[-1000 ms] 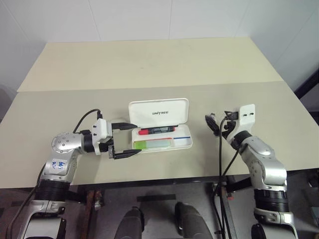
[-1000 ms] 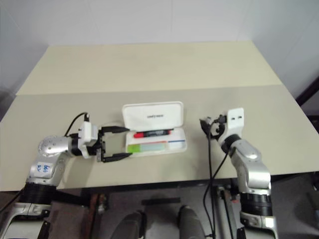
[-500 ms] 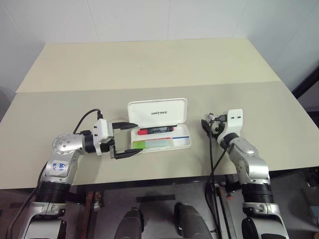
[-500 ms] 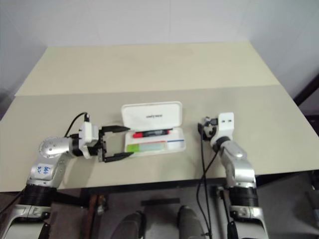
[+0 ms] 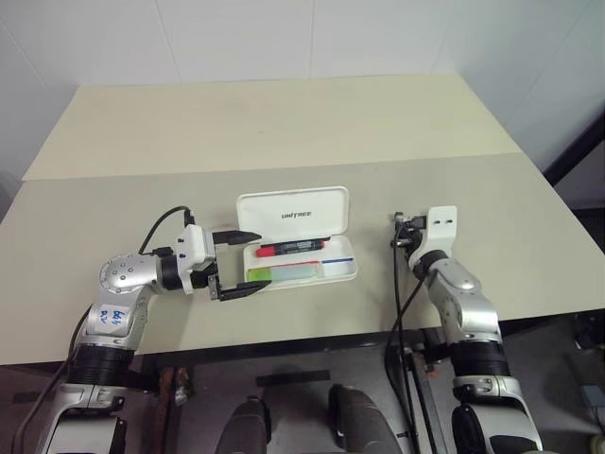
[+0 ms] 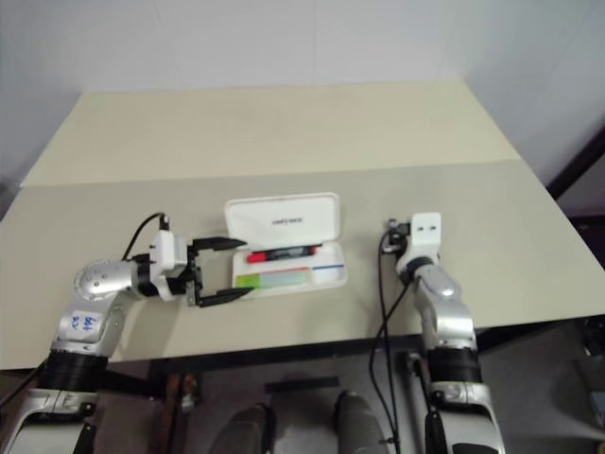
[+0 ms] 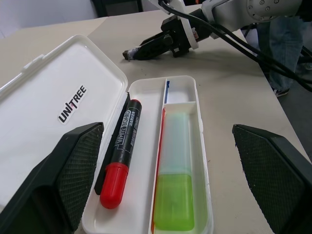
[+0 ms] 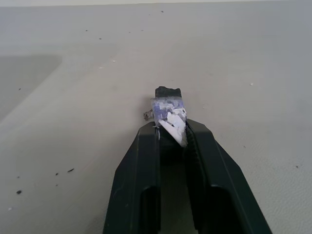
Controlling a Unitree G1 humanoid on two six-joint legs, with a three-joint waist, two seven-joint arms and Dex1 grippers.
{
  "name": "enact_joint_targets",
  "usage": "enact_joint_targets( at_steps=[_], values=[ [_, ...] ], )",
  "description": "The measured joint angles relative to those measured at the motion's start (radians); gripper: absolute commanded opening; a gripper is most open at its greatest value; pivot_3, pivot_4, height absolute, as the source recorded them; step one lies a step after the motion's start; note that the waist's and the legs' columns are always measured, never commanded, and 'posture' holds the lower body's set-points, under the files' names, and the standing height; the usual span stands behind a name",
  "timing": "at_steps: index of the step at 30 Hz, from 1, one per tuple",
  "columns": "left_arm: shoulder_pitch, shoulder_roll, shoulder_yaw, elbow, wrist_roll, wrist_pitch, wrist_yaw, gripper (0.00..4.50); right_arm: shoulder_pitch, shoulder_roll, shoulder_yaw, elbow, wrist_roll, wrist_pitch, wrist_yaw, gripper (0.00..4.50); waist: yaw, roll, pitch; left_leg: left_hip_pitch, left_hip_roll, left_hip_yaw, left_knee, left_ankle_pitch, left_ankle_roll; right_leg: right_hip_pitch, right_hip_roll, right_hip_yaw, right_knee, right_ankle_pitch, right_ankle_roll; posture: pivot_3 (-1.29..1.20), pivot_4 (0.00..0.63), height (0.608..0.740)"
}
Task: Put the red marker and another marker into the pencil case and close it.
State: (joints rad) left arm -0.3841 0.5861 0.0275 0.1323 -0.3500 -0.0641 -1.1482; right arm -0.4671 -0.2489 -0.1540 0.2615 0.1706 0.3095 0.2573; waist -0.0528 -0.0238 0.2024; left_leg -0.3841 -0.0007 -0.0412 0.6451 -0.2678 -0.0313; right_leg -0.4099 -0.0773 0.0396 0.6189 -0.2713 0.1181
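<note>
1. My right gripper has its two black fingers pressed together over bare table, empty of any marker, with a small dark block in a torn pale sleeve held between the tips.
2. It sits to the right of the pencil case, well apart from it; whether the tips touch the table I cannot quite tell.
3. My left gripper is spread wide at the case's left end, one finger toward the far side, one toward the near side, touching nothing that I can see.
4. The pencil case lies open in the middle of the table, its lid tipped back on the far side with the dark print showing.
5. The red marker lies in the tray's far compartment, red cap toward my left gripper.
6. The green-capped marker lies in the near compartment, parallel to it, cap at the same end.
</note>
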Motion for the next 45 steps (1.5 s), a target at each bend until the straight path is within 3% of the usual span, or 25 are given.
enact_joint_targets(
  at_steps=[10,17,26,42,43,45],
  values=[
    [-0.016,-0.004,-0.006,0.037,0.002,-0.012,-0.011,4.5,0.0,-0.327,0.106,-0.017,0.087,-0.117,0.638,0.35,0.019,0.005,0.003,-0.003,-0.002,0.002,-0.006,0.0,0.0,-0.003,0.0,-0.001,-0.006,-0.001,0.003,0.0,0.15,0.74],
    [-0.043,-0.006,-0.008,0.076,0.007,-0.037,-0.023,4.5,-0.057,-0.373,0.204,-0.096,0.167,-0.133,0.972,0.35,0.023,0.005,0.003,-0.003,-0.001,0.001,-0.008,0.0,0.0,-0.003,0.0,-0.001,-0.007,-0.001,0.003,0.0,0.15,0.74],
    [-0.052,-0.016,-0.015,0.08,0.013,-0.047,-0.033,4.5,-0.151,-0.327,0.35,-0.037,0.121,-0.193,1.119,0.35,0.027,0.005,0.003,-0.004,-0.002,0.0,-0.008,-0.001,-0.001,-0.003,-0.001,-0.002,-0.008,-0.001,0.003,0.0,0.15,0.74],
    [-0.042,-0.002,-0.013,0.075,0.013,-0.043,-0.034,4.5,-0.229,-0.337,0.35,0.186,0.056,-0.332,1.194,0.35,0.025,0.005,0.003,-0.004,-0.001,0.0,-0.008,-0.001,-0.001,-0.003,-0.001,-0.002,-0.008,-0.001,0.003,0.0,0.15,0.74],
    [-0.042,-0.002,-0.013,0.075,0.013,-0.043,-0.034,4.5,-0.233,-0.336,0.35,0.195,0.053,-0.333,1.194,0.91,0.025,0.005,0.003,-0.004,-0.002,0.0,-0.008,-0.001,-0.001,-0.003,-0.001,-0.002,-0.008,-0.001,0.003,0.0,0.15,0.74],
    [-0.042,-0.001,-0.013,0.075,0.013,-0.042,-0.033,4.5,-0.238,-0.329,0.35,0.212,0.051,-0.333,1.192,1.39,0.025,0.005,0.003,-0.004,-0.002,0.001,-0.008,0.0,-0.001,-0.003,-0.001,-0.002,-0.008,-0.001,0.003,0.0,0.15,0.74]
  ],
)
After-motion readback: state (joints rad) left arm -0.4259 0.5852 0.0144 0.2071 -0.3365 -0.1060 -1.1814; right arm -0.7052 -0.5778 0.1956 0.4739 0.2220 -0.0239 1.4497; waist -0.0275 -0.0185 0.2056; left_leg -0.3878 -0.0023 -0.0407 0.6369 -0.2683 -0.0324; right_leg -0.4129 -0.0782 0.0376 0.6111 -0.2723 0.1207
